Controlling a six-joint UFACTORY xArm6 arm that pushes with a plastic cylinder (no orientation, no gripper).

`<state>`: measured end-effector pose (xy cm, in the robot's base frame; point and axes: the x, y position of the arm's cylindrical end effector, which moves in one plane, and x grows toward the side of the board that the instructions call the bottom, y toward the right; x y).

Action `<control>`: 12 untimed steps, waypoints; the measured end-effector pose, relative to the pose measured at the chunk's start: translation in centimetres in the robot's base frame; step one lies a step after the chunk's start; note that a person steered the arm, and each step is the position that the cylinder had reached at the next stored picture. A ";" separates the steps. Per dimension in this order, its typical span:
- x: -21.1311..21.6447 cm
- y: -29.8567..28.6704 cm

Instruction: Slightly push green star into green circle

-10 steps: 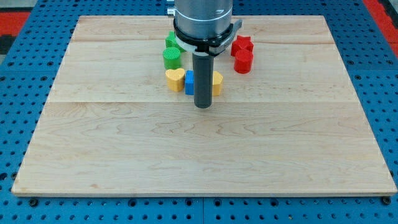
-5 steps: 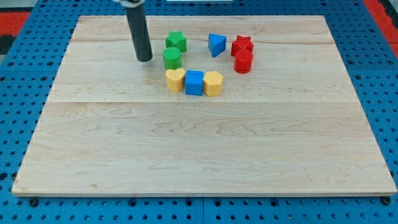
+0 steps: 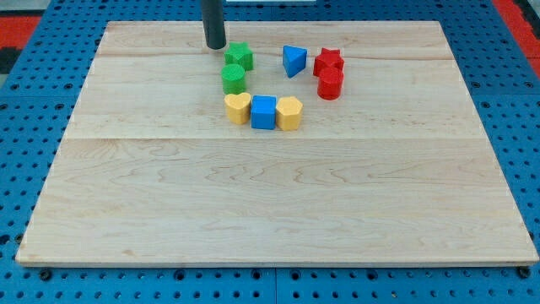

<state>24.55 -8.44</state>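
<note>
The green star (image 3: 240, 56) lies near the view's top of the wooden board, just above the green circle (image 3: 234, 79); the two look very close or touching. My tip (image 3: 215, 46) is on the board just up and to the left of the green star, a small gap apart from it.
A yellow heart (image 3: 237, 108), a blue cube (image 3: 263, 111) and a yellow hexagon-like block (image 3: 288, 112) form a row below the green circle. A blue triangle (image 3: 293, 61), a red star (image 3: 328, 61) and a red cylinder (image 3: 330, 84) lie to the right.
The rod moved from the blue cube at the row's front, to the left of the green circle, then up to the star's upper left. The blocks have not visibly moved.
</note>
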 end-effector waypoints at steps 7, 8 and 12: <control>-2.8 1.4; -2.8 4.0; 2.4 4.3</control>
<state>26.90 -4.17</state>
